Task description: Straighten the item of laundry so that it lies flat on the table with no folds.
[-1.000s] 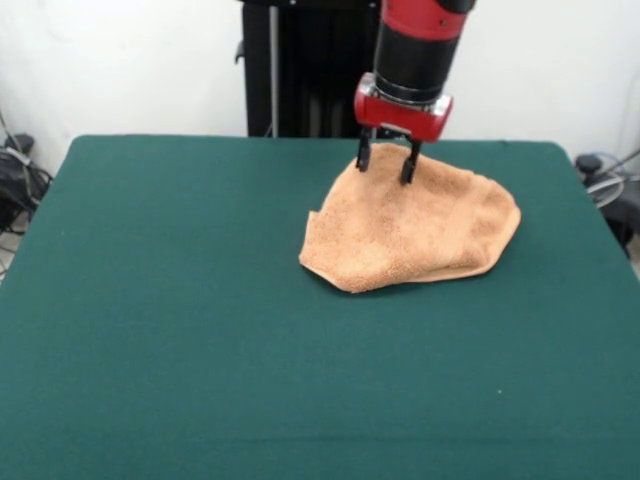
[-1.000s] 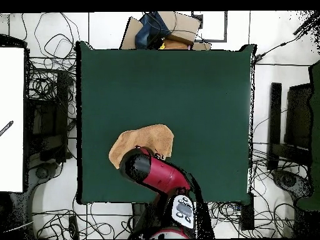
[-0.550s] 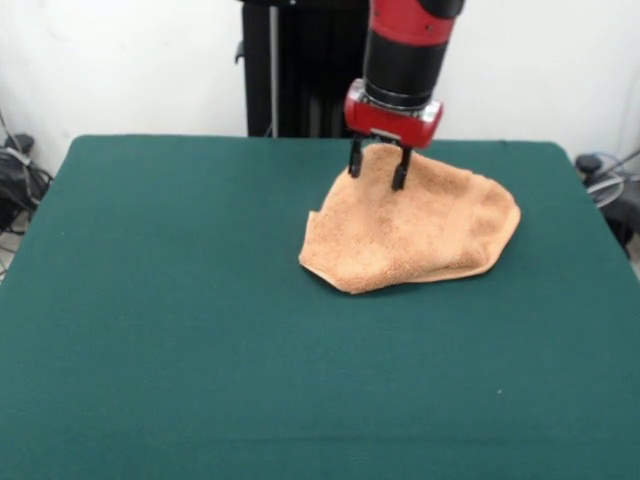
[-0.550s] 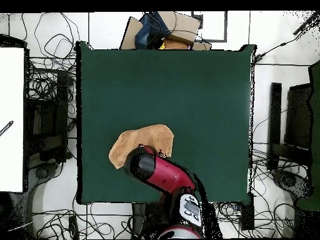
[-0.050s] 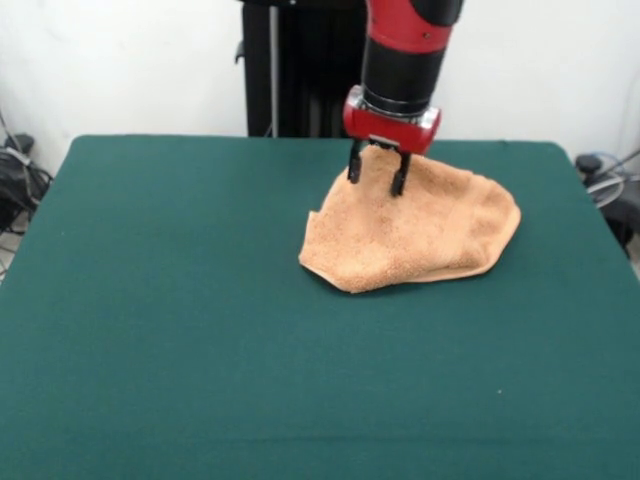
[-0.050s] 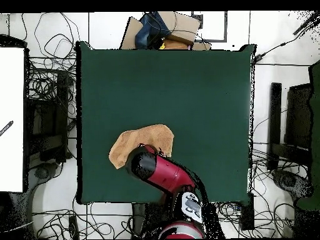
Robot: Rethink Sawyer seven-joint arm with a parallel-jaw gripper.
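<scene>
- The pincer [image 5: 376,178] has crept a bit toward the far-left of the towel over the last second — in the front view it slid left and lowered slightly, from the middle of the back edge to the back corner. Its two black fingers [image 5: 354,167] are spread apart with nothing between them, so it's released and empty.
- The towel [image 5: 410,230] hasn't budged at all — same lumpy outline as a second ago, so that shuffle was repositioning, not pulling. My guess is it's lining up a fresh grab on that rear corner.
- Relative to the pincer, the towel sits right below and spreads out to the near-right. The tips hang over its back corner; I can't tell whether they touch the cloth or hover just above it.
- It's still humped and folded, with a rounded doubled-over edge along the front, so the flattening is pretty much all left to do.
- The towel lies on the far right part of the green bench [image 5: 180,330]; in the overhead view the arm [image 6: 156,170] covers part of it.
</scene>
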